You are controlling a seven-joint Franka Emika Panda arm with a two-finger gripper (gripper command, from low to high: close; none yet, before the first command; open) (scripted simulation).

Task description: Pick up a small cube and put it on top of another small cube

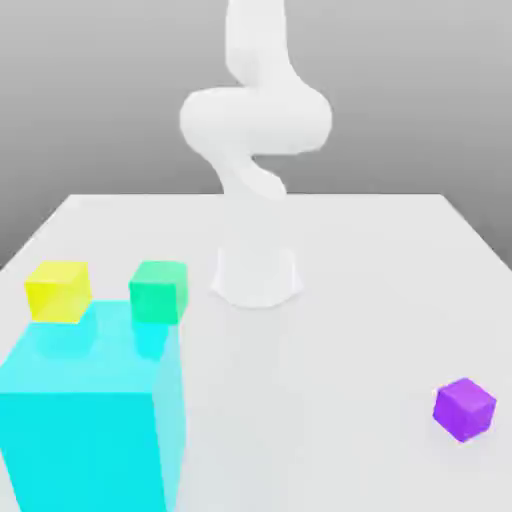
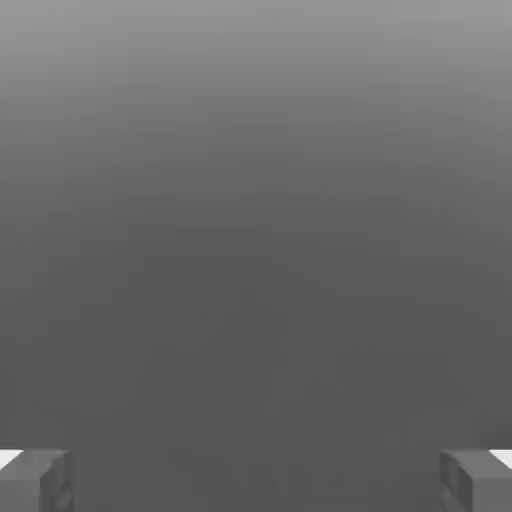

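Three small cubes are in the exterior view. The purple cube point(image 1: 464, 409) lies apart on the surface point(image 1: 330, 360), toward the exterior view's right. My hand point(image 2: 256, 482) is open, with nothing between its fingers. The purple cube sits turned at an angle, so if I close without matching this turn, it could slip or spin. The yellow cube point(image 1: 58, 292) and green cube point(image 1: 159, 292) are on top of the big cyan block point(image 1: 80, 440); a low path there could knock them. I see no container.
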